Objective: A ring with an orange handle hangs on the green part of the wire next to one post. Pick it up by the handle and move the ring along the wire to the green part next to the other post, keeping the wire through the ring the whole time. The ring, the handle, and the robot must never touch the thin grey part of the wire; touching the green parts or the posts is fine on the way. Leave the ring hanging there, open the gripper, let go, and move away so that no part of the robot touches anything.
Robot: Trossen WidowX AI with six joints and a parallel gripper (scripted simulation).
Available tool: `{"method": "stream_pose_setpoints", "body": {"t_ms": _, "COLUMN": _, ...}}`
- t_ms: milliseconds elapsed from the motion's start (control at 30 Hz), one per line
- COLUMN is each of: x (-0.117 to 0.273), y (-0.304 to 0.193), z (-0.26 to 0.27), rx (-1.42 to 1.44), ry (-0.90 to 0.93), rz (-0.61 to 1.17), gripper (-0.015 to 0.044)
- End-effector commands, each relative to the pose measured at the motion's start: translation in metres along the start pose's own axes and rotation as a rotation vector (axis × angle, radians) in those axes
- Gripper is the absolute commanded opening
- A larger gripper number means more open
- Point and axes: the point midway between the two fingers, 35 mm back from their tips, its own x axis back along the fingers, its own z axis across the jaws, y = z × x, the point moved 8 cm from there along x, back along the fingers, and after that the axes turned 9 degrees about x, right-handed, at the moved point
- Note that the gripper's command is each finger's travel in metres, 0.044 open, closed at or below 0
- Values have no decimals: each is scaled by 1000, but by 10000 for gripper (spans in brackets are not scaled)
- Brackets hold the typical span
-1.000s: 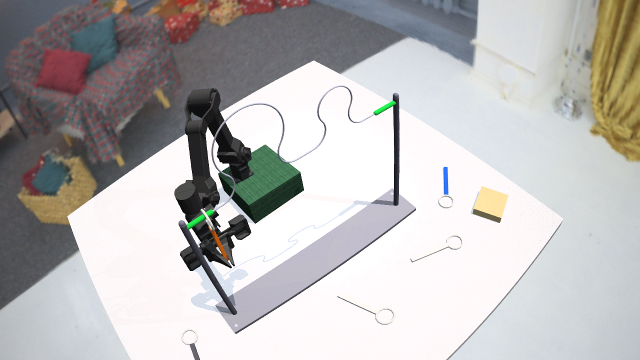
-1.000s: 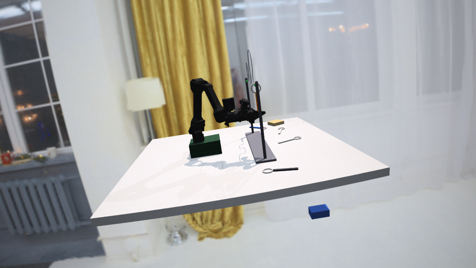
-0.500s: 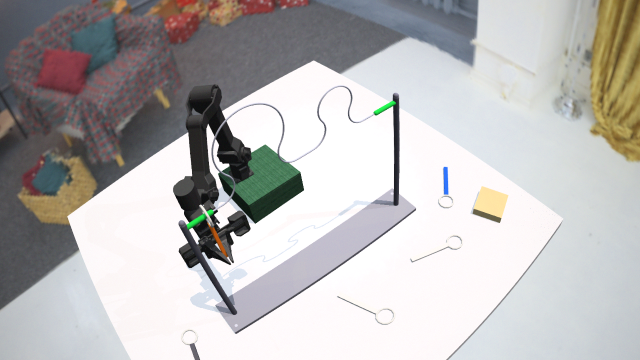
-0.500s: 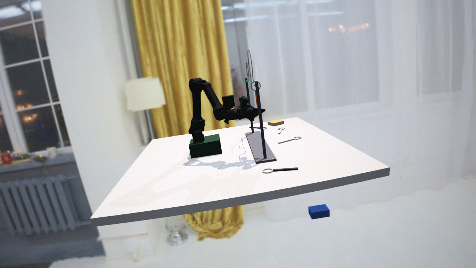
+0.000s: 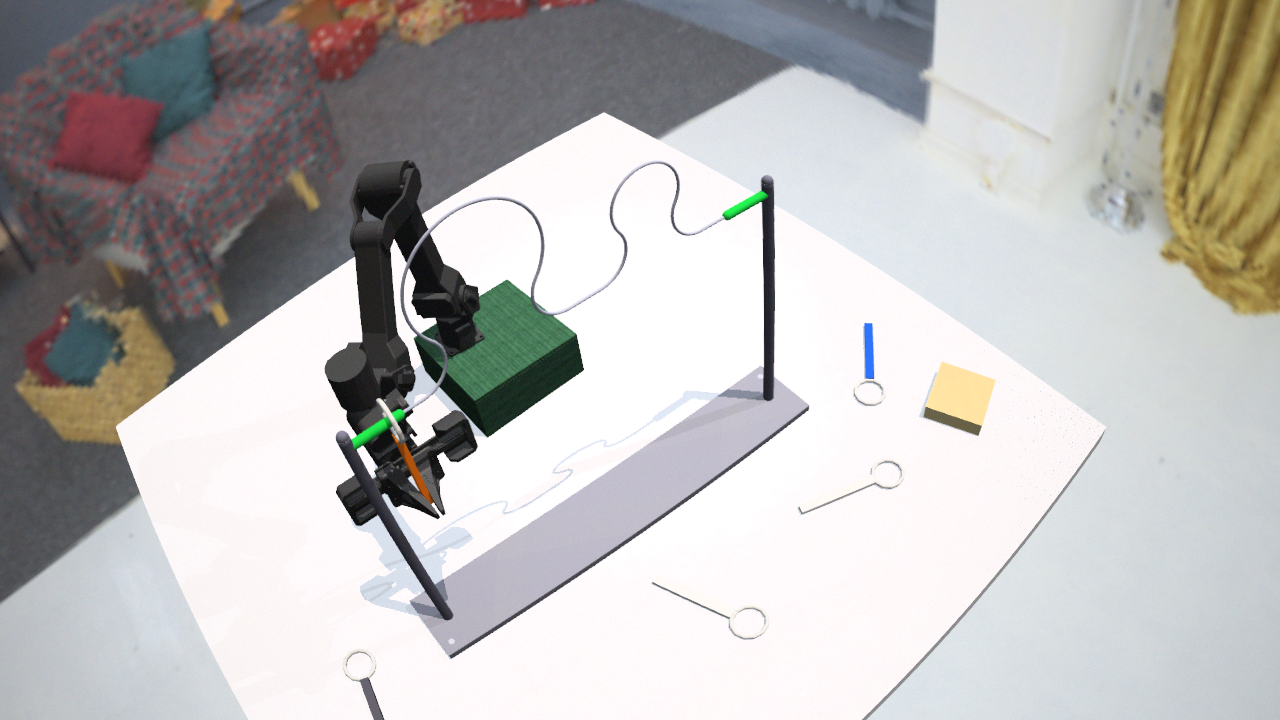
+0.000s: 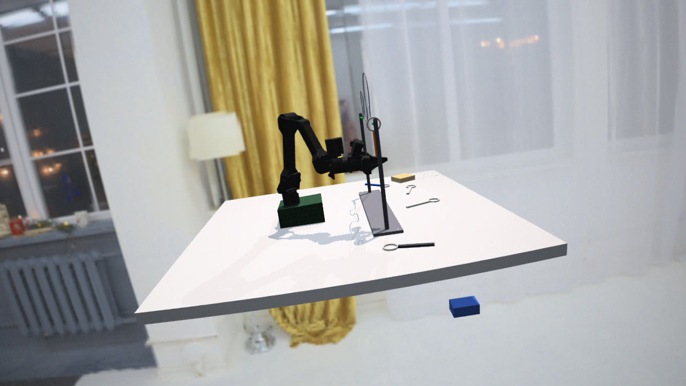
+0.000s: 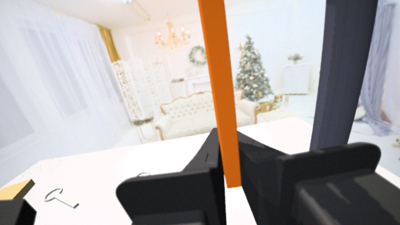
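Observation:
My gripper (image 5: 435, 510) (image 7: 221, 132) is shut on the lower end of the orange handle (image 5: 411, 467) (image 7: 219, 78). The pale ring (image 5: 385, 408) (image 6: 367, 127) above the handle is around the near green part (image 5: 367, 433) of the wire, beside the near post (image 5: 398, 530) (image 6: 381, 182) (image 7: 340, 78). The thin grey wire (image 5: 543, 255) winds from there to the far green part (image 5: 744, 205) at the far post (image 5: 768, 295). In the wrist view the near post stands just to the right of the handle, behind the right finger. Whether the ring touches the green part is too small to tell.
Both posts stand on a grey base plate (image 5: 617, 501) (image 6: 383, 215). The arm's green block (image 5: 501, 358) (image 6: 301, 212) is behind the wire. A yellow block (image 5: 959, 394), a blue-handled ring (image 5: 868, 349), two pale-handled rings and a dark-handled ring (image 5: 359, 665) lie on the table.

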Motion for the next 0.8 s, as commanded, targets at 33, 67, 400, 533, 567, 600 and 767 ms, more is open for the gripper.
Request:
{"method": "stream_pose_setpoints", "body": {"t_ms": 33, "x": 0, "y": 1, "z": 2, "rx": -3, "ry": -4, "rz": 0, "gripper": -150}}
{"method": "stream_pose_setpoints", "body": {"t_ms": 67, "x": 0, "y": 1, "z": 3, "rx": -3, "ry": -4, "rz": 0, "gripper": -150}}
{"method": "stream_pose_setpoints", "body": {"t_ms": 400, "x": 0, "y": 3, "z": 13, "rx": -5, "ry": -3, "rz": 1, "gripper": -150}}
{"method": "stream_pose_setpoints", "body": {"t_ms": 533, "x": 0, "y": 4, "z": 17, "rx": -7, "ry": -3, "rz": 1, "gripper": -150}}
{"method": "stream_pose_setpoints", "body": {"t_ms": 567, "x": 0, "y": 4, "z": 18, "rx": -8, "ry": -3, "rz": 1, "gripper": -150}}
{"method": "stream_pose_setpoints", "body": {"t_ms": 600, "x": 0, "y": 4, "z": 19, "rx": -8, "ry": -3, "rz": 1, "gripper": -150}}
{"method": "stream_pose_setpoints", "body": {"t_ms": 767, "x": 0, "y": 5, "z": 25, "rx": -14, "ry": -3, "rz": 2, "gripper": -150}}
